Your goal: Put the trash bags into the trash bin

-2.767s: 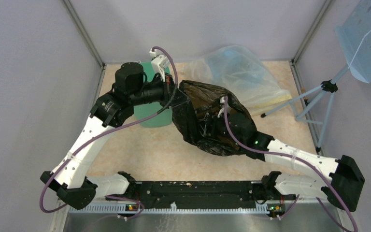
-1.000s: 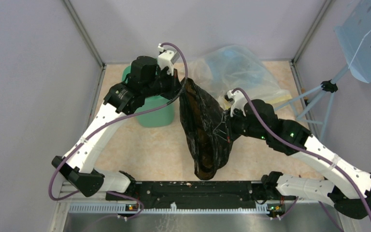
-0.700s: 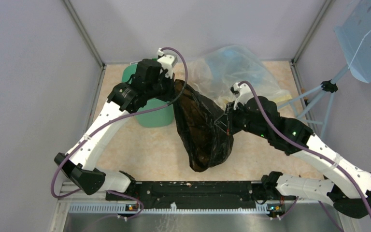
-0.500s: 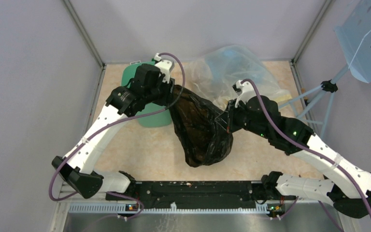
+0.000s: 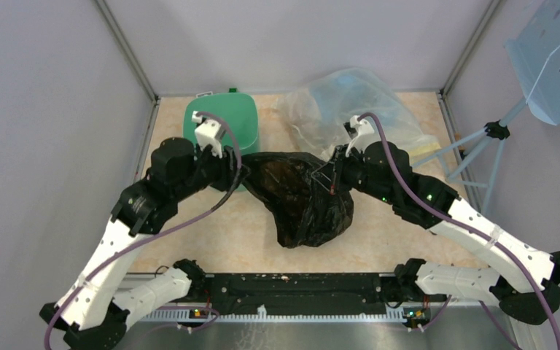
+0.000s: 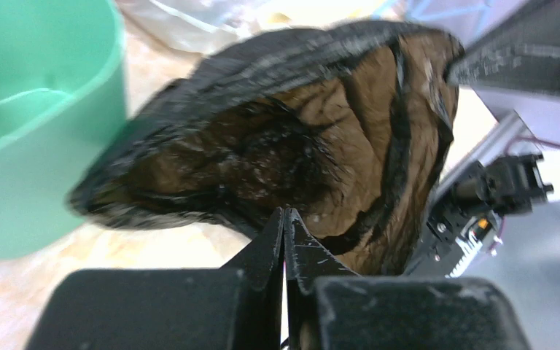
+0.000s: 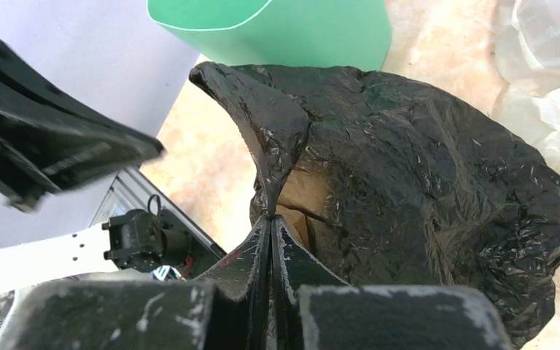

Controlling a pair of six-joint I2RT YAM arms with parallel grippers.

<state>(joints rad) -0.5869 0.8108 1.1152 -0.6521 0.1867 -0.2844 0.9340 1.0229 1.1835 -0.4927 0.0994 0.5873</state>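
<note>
Top external: black trash bag [image 5: 299,200] hangs from the right claw, just right of the green bin [image 5: 226,120]. Left gripper [image 5: 242,173] is shut & empty, right gripper [image 5: 329,173] is pinched tight on its rim. Clear plastic bag [image 5: 357,102] lies behind; left arm [image 5: 168,182] blocks the bin's front.

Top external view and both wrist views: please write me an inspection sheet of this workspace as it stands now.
Surface: beige table, bare where visible.
Job's things: black bag held up by the right arm, mouth open, beside the green bin, not in it. Bin upright; nothing seen in the visible part of its inside.
Clutter: large clear bag at the back, behind the black bag.
Grippers: left gripper closed and empty; right gripper pinches the black bag's rim, jaws closed.
Cables: purple cables run along both arms; no snag seen.
Surroundings: grey walls; tripod with perforated panel at right.
</note>
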